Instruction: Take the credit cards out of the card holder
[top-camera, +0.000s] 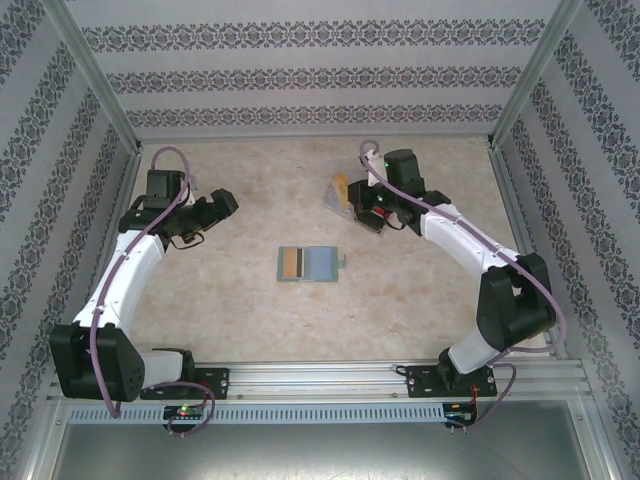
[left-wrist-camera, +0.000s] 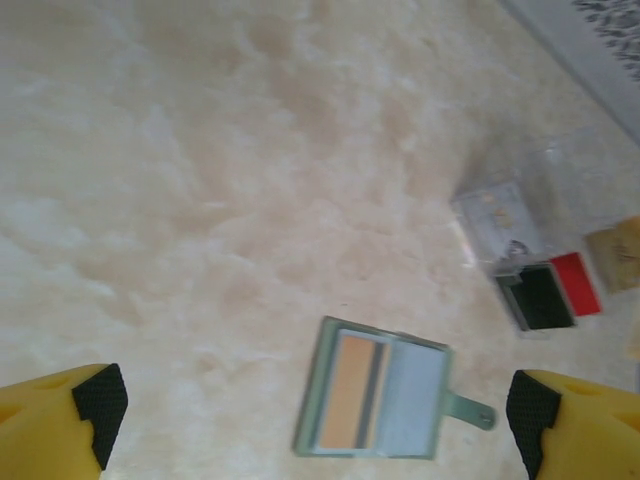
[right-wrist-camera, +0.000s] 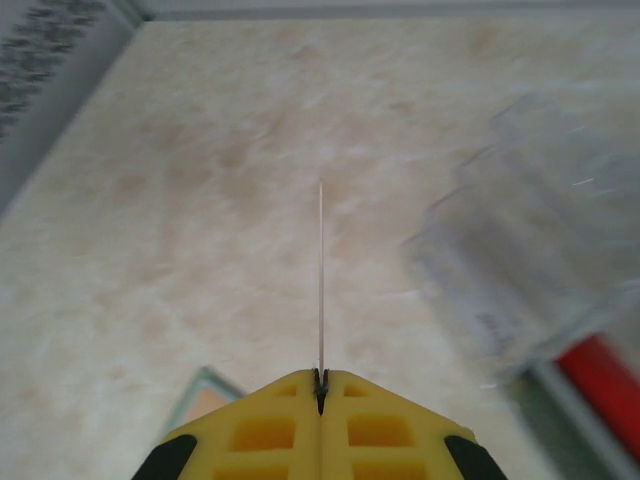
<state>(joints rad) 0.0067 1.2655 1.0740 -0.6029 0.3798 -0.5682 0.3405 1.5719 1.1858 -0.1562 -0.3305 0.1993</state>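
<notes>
The card holder (top-camera: 308, 263) lies open on the table's middle, and a tan card with a dark stripe (top-camera: 292, 263) sits in its left pocket. From the left wrist the card holder (left-wrist-camera: 380, 390) and that card (left-wrist-camera: 350, 390) show below my left gripper (left-wrist-camera: 315, 405), which hovers open and holds nothing. That left gripper (top-camera: 225, 205) hangs left of the holder. My right gripper (right-wrist-camera: 320, 375) is shut on a thin card (right-wrist-camera: 320, 270) seen edge-on, beside the clear tray (right-wrist-camera: 530, 260). A red card (left-wrist-camera: 578, 283) lies at the tray.
The clear plastic tray (top-camera: 350, 205) stands at the back right under my right gripper (top-camera: 365, 210), with a yellow-orange card (top-camera: 341, 187) at its far end. Patterned walls close the table's left, back and right sides.
</notes>
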